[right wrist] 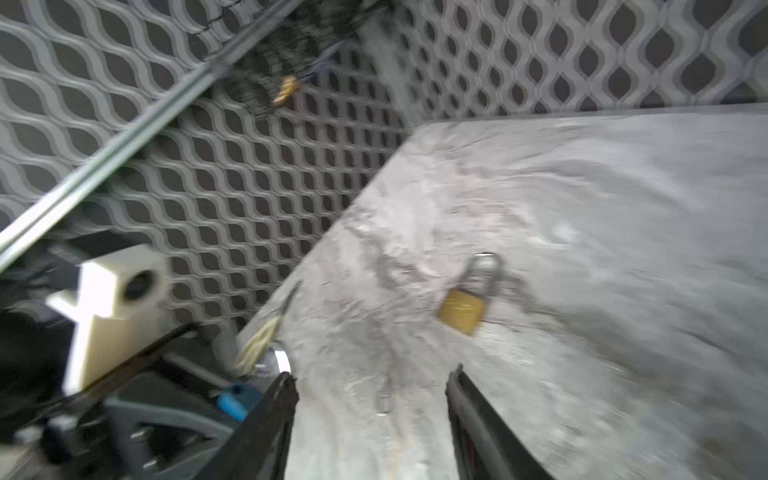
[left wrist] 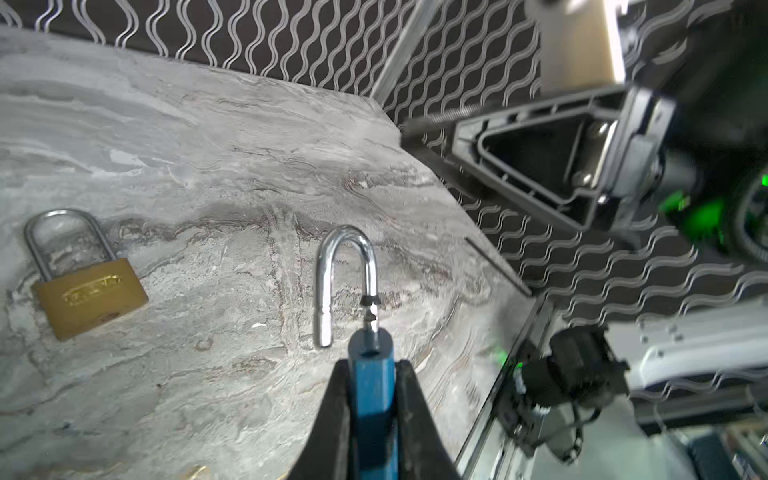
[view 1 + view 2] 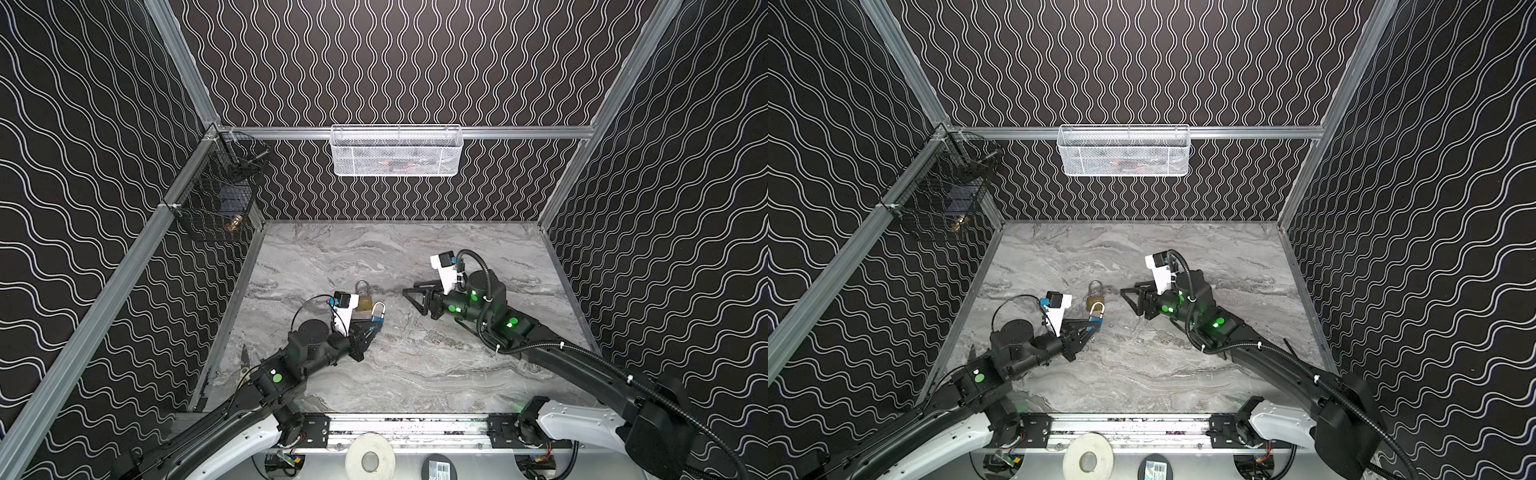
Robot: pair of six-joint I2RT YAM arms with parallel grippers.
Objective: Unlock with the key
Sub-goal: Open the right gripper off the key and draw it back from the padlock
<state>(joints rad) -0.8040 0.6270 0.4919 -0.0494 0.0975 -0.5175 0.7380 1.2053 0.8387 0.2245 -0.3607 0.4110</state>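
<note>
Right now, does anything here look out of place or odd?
Only the blue padlock in the left claw: its shackle stands open, one leg free of the body. The brass padlock lies flat, shut.

The left arm [image 3: 299,357] and right arm [image 3: 582,361] are built of black links, marked with lit green dots [image 3: 277,377] and closed at the base by white shells [image 3: 582,419]. A white camera mount [image 3: 442,268] is fitted at each wrist. A ribbed black hose [image 3: 540,345] is tied along the right arm; a thin black cable [image 3: 301,309] is looped at the left. The fingers [image 2: 467,139] are black, ribbed triangular frames fastened with silver screws [image 2: 598,129].
</note>
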